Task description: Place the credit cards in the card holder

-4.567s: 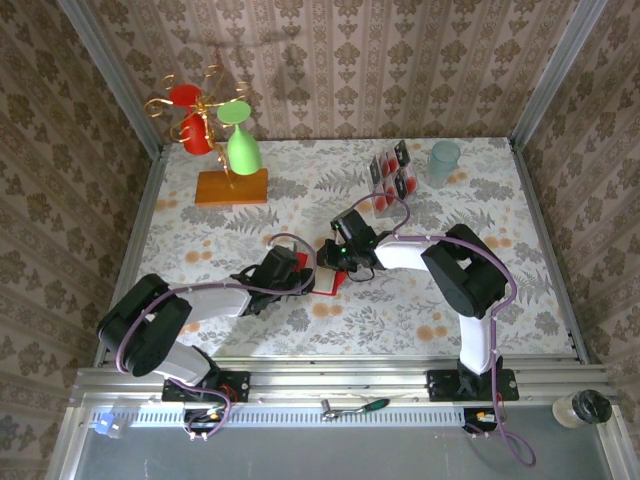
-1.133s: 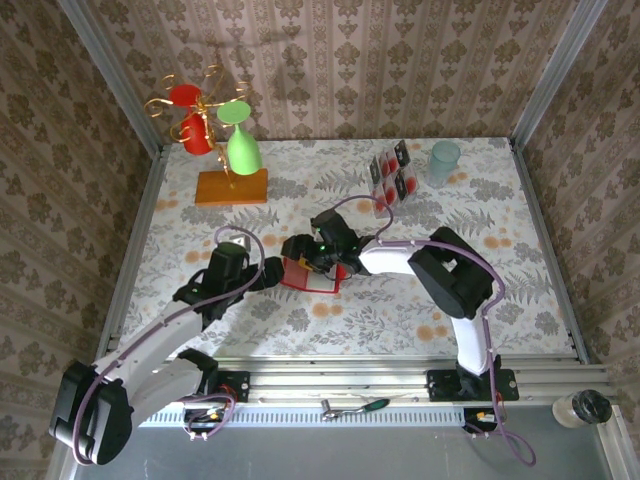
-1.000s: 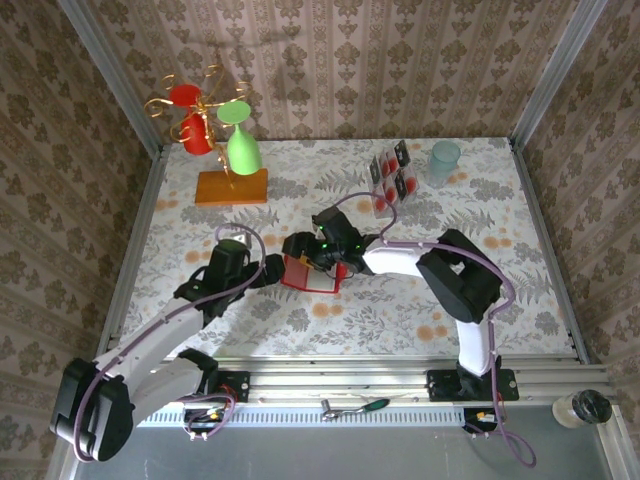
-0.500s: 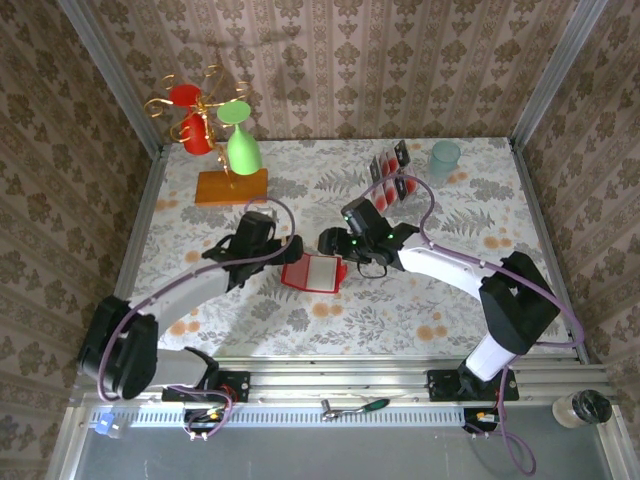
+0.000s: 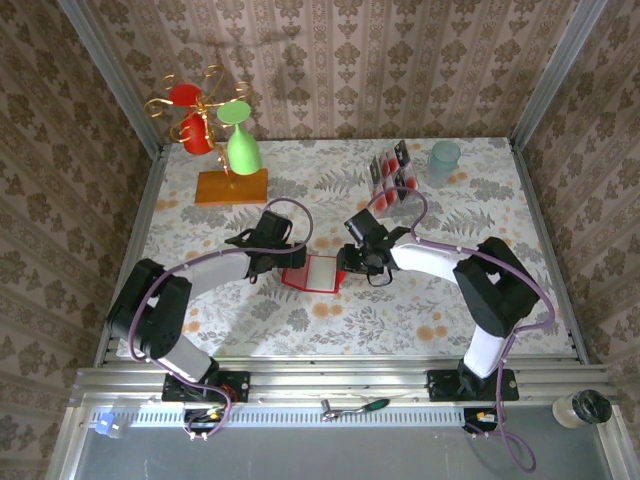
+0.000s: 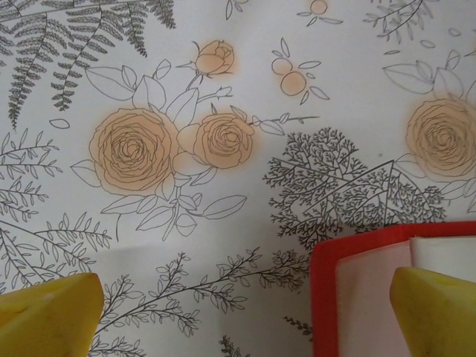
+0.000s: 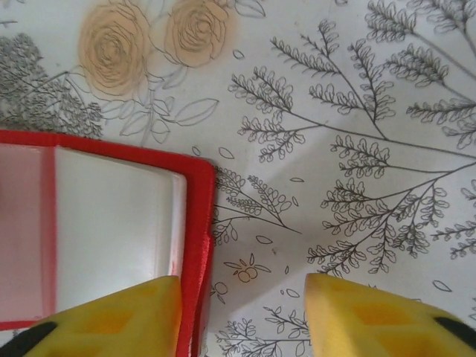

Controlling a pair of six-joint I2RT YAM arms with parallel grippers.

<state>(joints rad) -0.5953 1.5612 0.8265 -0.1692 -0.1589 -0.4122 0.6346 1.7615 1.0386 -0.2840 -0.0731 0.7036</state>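
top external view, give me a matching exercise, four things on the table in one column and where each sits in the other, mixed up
Things:
1. card holder
2. credit cards
3. cup
4. orange block

Places:
a. far right corner
b. far left side
c. lying open in the middle
d. standing just left of the cup

Pairs: 1-c, 2-d, 3-a, 4-b
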